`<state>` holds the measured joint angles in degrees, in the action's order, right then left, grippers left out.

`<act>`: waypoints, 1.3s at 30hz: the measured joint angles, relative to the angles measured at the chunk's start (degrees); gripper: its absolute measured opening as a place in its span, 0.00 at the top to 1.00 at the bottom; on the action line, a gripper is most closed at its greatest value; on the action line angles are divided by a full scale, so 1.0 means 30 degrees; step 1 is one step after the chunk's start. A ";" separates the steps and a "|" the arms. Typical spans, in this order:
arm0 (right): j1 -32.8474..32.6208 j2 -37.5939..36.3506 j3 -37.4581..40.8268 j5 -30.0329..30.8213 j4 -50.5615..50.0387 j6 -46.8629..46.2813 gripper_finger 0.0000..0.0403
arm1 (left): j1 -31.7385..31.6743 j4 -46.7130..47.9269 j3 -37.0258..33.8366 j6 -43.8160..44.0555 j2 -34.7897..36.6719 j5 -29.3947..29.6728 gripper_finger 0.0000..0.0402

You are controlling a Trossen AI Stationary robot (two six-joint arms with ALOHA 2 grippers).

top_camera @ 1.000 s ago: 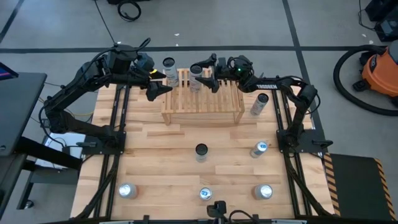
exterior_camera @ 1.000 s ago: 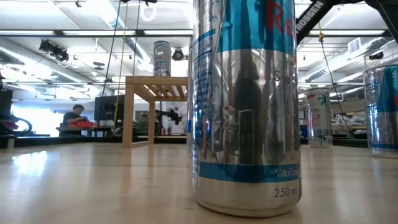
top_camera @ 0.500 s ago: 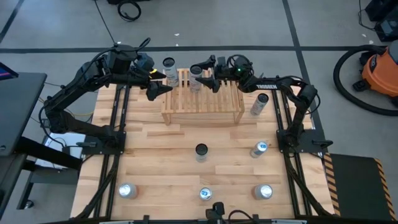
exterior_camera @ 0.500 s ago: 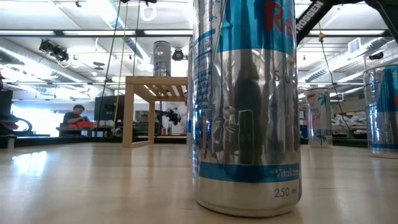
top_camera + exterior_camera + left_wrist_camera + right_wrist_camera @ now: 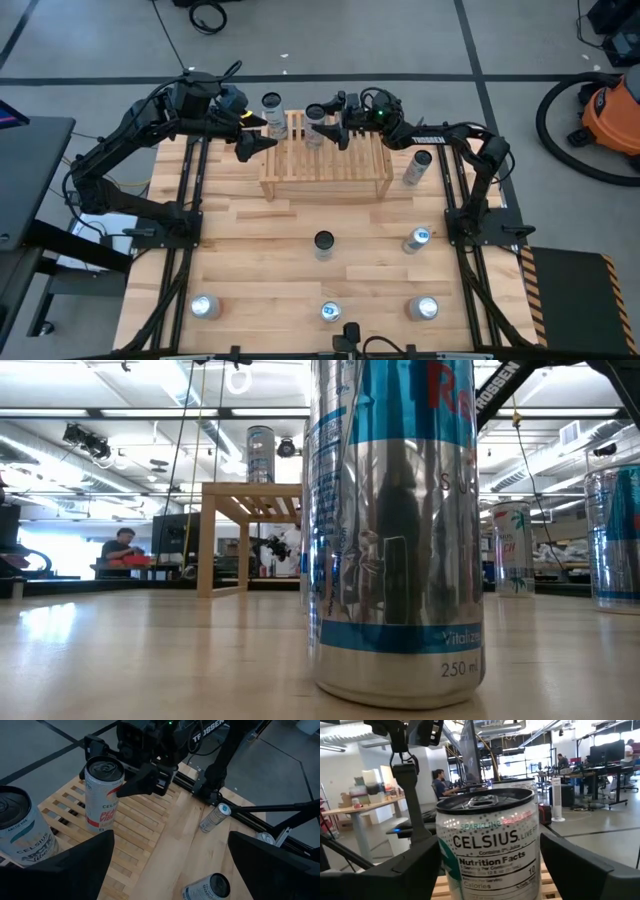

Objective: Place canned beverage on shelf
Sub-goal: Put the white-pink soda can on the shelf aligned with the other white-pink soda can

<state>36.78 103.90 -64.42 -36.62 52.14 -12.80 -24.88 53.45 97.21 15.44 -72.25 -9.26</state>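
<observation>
The left end effector hovers at the shelf's 9 o'clock end, its fingers spread wide with nothing between them, a Celsius can standing on the shelf just beyond it. The shelf sits at 12 o'clock on the bench. On its slats stands a second Celsius can. The right end effector straddles this can, fingers partly open on either side; whether they press it cannot be told.
</observation>
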 joint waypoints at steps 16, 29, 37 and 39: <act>-0.0057 0.0000 0.0000 -0.0153 0.0201 0.0328 0.35 | 0.0000 0.0001 0.0000 -0.0510 0.0000 0.0009 0.02; -0.0214 0.0007 -0.2710 -0.0306 -0.4166 0.2782 0.35 | -0.0005 0.0033 0.0000 -0.0364 0.0000 0.0001 0.02; 0.0347 0.0190 -0.2747 -0.0873 -0.4255 0.2826 0.35 | 0.0000 0.0162 0.0000 -0.0357 0.0000 0.0002 0.02; 0.0498 0.0370 -0.2747 -0.0736 -0.4312 0.2690 0.35 | -0.0001 0.0168 0.0000 -0.0357 0.0000 0.0001 0.02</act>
<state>38.28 105.01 -72.66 -38.83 39.20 -4.73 -24.89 53.95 97.21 14.37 -72.25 -9.26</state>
